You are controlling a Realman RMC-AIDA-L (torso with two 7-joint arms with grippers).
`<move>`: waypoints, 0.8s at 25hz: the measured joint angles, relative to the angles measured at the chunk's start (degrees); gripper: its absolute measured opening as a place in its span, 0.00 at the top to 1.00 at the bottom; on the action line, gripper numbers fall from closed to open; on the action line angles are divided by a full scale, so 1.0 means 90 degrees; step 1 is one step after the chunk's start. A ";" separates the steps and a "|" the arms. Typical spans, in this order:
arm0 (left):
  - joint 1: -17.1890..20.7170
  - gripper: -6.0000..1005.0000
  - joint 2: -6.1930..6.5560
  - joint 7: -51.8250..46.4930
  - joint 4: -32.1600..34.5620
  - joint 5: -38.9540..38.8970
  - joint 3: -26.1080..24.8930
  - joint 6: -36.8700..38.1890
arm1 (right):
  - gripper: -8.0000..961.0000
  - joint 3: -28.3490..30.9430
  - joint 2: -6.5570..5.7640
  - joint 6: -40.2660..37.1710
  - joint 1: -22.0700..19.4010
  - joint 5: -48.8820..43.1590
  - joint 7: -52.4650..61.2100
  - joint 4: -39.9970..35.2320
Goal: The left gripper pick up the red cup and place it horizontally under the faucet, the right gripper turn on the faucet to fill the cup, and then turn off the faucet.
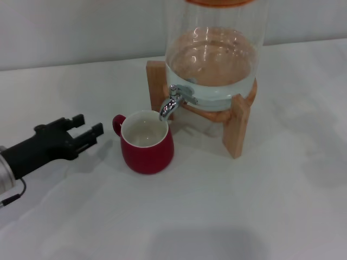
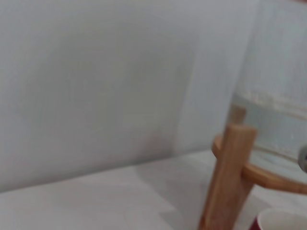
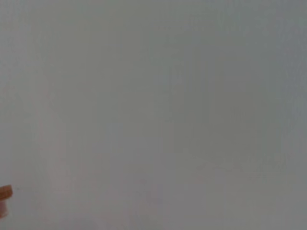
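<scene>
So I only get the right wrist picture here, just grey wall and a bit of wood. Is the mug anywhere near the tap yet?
Observer: Yes, the red cup stands upright on the table, its mouth under the faucet.
Operator: Is anything holding it?
Observer: No. The left gripper is open beside the handle, apart from it.
Operator: And water in the jar?
Observer: Yes, the glass dispenser on its wooden stand is partly full.

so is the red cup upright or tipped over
Upright: the red cup stands on its base under the faucet, open mouth facing up.
</scene>
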 joint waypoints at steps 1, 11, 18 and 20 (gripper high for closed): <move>0.0065 0.42 0.0001 0.0000 0.0030 -0.0110 0.0005 -0.0022 | 0.25 0.0000 0.0000 0.0001 0.0000 0.0000 0.0000 0.0000; 0.0162 0.42 0.0015 0.0056 -0.0020 -0.0535 0.0013 0.0687 | 0.25 0.0000 0.0000 -0.0005 0.0023 0.0000 -0.0004 0.0000; -0.0239 0.42 0.0007 0.0195 -0.0386 -0.0529 0.0035 0.1196 | 0.25 0.0000 0.0001 -0.0005 0.0020 0.0000 -0.0007 -0.0001; -0.0373 0.42 0.0004 0.0312 -0.0524 -0.0525 0.0036 0.1236 | 0.25 0.0000 0.0000 -0.0005 0.0019 -0.0001 -0.0007 -0.0003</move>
